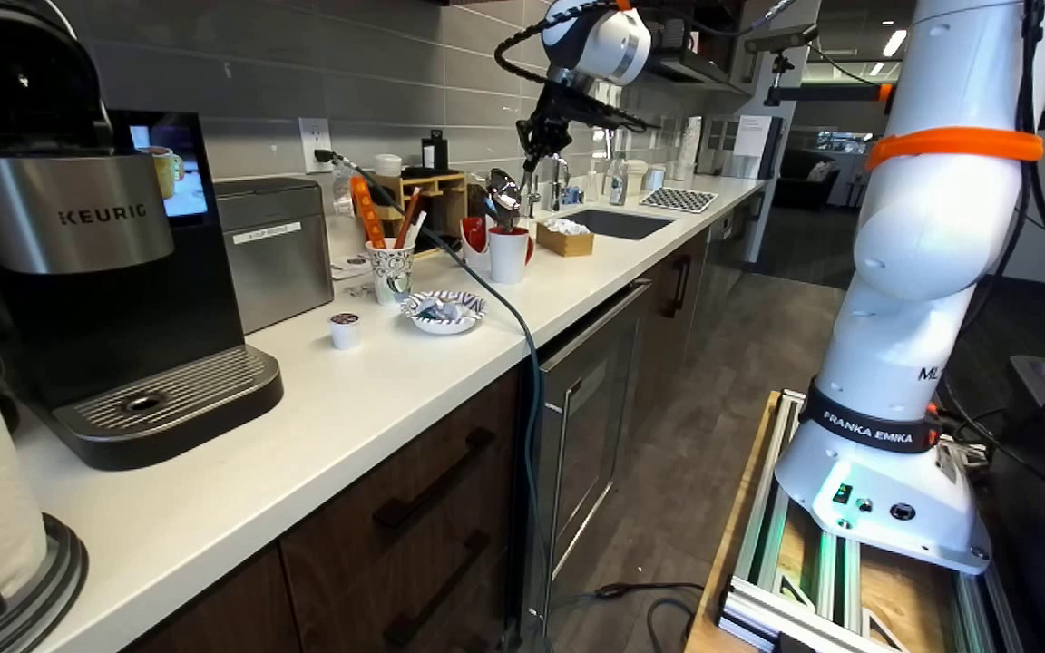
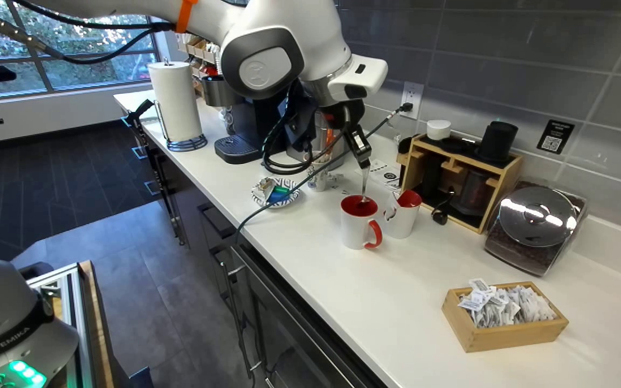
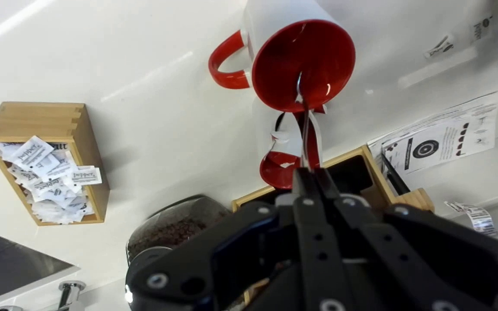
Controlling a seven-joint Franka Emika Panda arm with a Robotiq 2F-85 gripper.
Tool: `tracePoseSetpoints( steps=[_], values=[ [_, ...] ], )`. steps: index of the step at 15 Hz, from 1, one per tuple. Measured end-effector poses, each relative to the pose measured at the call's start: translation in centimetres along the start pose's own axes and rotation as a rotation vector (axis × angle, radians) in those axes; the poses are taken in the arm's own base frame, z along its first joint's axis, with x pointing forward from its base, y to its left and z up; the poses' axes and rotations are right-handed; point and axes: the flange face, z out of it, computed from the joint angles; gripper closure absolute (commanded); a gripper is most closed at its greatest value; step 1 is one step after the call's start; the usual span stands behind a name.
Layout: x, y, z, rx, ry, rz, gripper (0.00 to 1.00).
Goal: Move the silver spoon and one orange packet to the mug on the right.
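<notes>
My one pincer [image 3: 312,175] is pinched narrow on one spoon [image 3: 305,144], its two fingertips nearly together around the handle. The spoon points downward, its lower end inside one mug [image 2: 353,231], white outside, red within, with one red handle; whether it touches the bottom I cannot tell. I count two mugs on the table [image 2: 305,253], both upright. The second mug [image 2: 401,223], also red inside and with an uneven rim, stands just beside the first.

Near the mugs sits one plate [image 1: 445,325], patterned, with a few packets [image 2: 280,193]; one looks green and blue, and the lot is too jumbled to count. One box [image 2: 515,335], wooden, is apart from the mugs and full of white packets [image 3: 54,185]; I can read "pepper" on at least two.

Behind the second mug are one rack [image 2: 498,194] and, next to it, one jar [image 2: 537,229].

Farther along the table I count one cup [image 1: 391,275] of sticks [image 1: 368,216], at least one of them orange; one pod [image 1: 344,336]; one metal bin [image 1: 278,263]; one coffee maker [image 1: 105,209]; and one paper roll [image 2: 176,99]. One cable [image 1: 534,381] runs from one outlet [image 1: 312,136] over the table and down past its edge.
</notes>
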Motion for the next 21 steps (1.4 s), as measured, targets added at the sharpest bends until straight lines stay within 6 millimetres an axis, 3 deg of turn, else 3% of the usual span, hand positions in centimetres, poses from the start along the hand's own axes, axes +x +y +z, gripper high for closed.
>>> tracePoseSetpoints(
  steps=[8, 9, 10, 14, 18, 20, 21],
  values=[
    [-1.1, -1.5, 5.2, -0.046, -0.081, 0.008, 0.99],
    [-1.2, -1.7, 5.8, -0.049, -0.089, 0.009, 0.74],
    [-1.2, -1.9, 6.3, -0.053, -0.095, 0.011, 0.71],
    [-0.8, -2.1, 6.8, -0.061, -0.092, 0.041, 0.42],
    [0.3, -3.1, 3.9, -0.041, -0.042, 0.052, 0.11],
    [-0.1, -5.2, 1.6, -0.012, -0.029, 0.023, 0.0],
    [-0.8, -6.7, 0.7, 0.006, -0.037, -0.004, 0.0]
  ],
)
